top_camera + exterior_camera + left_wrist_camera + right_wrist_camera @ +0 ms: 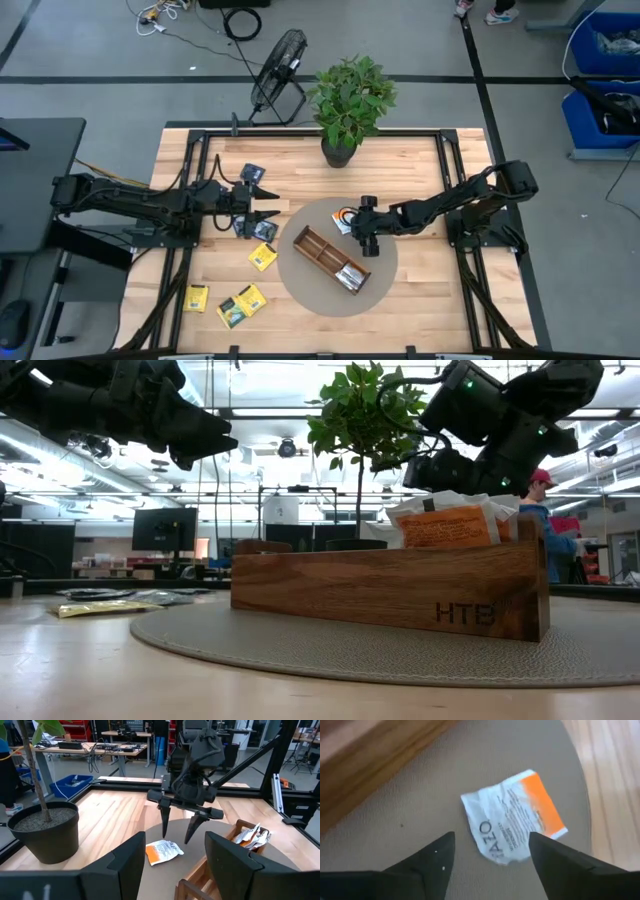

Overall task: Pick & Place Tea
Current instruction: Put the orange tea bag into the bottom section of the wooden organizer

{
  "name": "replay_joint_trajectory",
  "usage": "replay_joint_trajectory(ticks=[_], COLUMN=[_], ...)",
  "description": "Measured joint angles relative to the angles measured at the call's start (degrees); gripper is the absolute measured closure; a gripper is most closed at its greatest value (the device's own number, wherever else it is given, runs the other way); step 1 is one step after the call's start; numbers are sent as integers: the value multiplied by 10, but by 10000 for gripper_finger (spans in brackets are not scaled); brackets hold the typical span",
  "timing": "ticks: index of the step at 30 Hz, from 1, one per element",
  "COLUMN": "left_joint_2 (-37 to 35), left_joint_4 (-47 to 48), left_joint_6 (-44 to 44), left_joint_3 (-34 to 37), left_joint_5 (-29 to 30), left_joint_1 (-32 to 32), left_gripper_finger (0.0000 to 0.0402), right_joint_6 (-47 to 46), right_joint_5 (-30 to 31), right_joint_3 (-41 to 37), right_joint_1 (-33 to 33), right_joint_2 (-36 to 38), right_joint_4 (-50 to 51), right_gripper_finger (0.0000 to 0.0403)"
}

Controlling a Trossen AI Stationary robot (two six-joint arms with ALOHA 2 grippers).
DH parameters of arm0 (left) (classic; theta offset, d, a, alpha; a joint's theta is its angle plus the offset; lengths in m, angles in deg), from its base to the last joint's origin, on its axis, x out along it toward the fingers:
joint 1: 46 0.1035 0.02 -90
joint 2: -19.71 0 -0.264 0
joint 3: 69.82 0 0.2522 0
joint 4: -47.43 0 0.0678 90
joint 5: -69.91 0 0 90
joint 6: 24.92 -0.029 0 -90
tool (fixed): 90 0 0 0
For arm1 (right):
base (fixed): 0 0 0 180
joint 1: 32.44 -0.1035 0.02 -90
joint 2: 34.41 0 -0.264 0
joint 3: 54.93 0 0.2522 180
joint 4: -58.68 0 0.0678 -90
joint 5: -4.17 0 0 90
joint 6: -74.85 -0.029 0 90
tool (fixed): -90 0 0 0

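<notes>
Orange-and-white tea sachet (515, 815) lies flat and crumpled on the round grey mat (385, 275) mid-desk, just beside the wooden tray (330, 258), toward the far edge. Right pincer (360, 236) hovers directly over it, fingers spread, holding nothing; the right arm reaches in low from the desk's right edge, pincer tipped down. More sachets stand in the tray's end compartment (445, 525). Left pincer (268, 209) open and empty, arm stretched level from the left edge, over navy sachets (252, 173). Yellow sachets (241, 305) lie near the front-left corner. Potted plant (347, 105) at the far edge.
</notes>
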Motion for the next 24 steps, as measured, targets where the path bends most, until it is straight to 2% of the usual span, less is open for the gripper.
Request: replay_joint_trajectory(ticks=[5,10,18,24], left_joint_2=[0,0,0,0], left_joint_4=[0,1,0,0], left_joint_6=[1,1,1,2], left_joint_3=[0,0,0,0], left_joint_5=[0,0,0,0], left_joint_1=[0,0,0,0], left_gripper_finger=[193,193,193,193], right_joint_6=[13,20,11,-31], right_joint_5=[1,2,-19,-61], right_joint_3=[0,2,2,1], right_joint_1=[9,12,16,30], right_joint_2=[-21,-37,-38,-38], right_joint_4=[-12,-24,-20,-18], right_gripper_finger=[129,147,213,288])
